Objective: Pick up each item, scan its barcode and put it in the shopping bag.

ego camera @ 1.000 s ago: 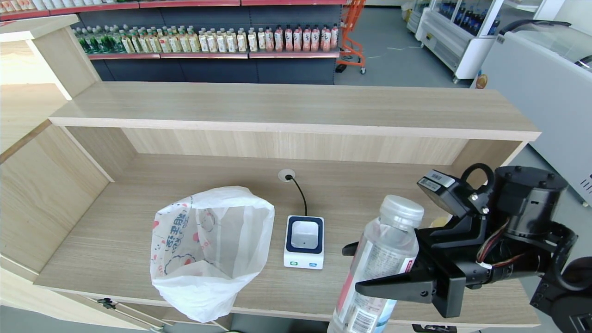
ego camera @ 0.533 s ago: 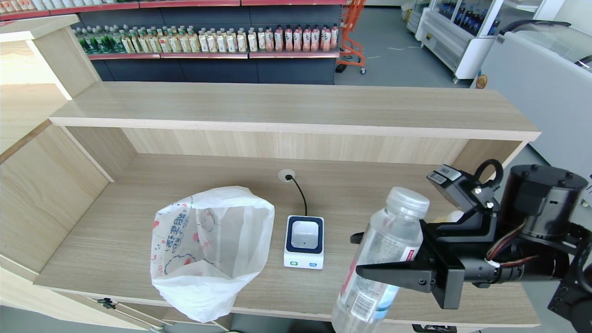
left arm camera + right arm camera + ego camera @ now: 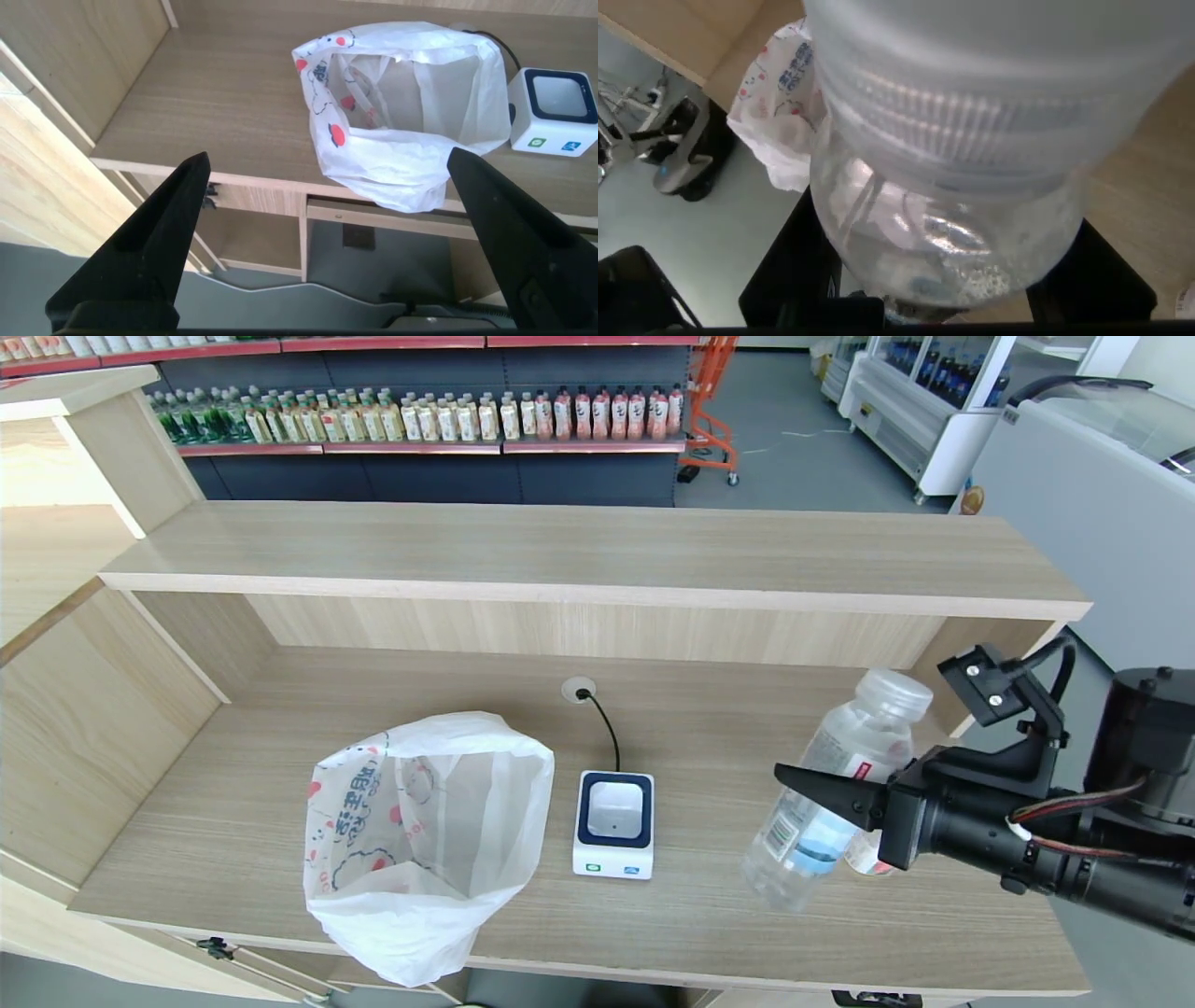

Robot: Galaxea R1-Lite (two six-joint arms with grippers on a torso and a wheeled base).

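We see the right gripper [image 3: 805, 782] clamped around a clear water bottle [image 3: 864, 739], held tilted, cap uppermost, above the wooden counter [image 3: 233, 803] to the right of the white barcode scanner [image 3: 613, 821]. The open shopping bag [image 3: 420, 831] stands left of the scanner. Our left gripper [image 3: 329, 161] hangs with fingers spread wide, before the counter edge near the bag.

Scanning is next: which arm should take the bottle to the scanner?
Right: the right tool grips the clear plastic water bottle near the white square scanner; the left tool is open and empty.
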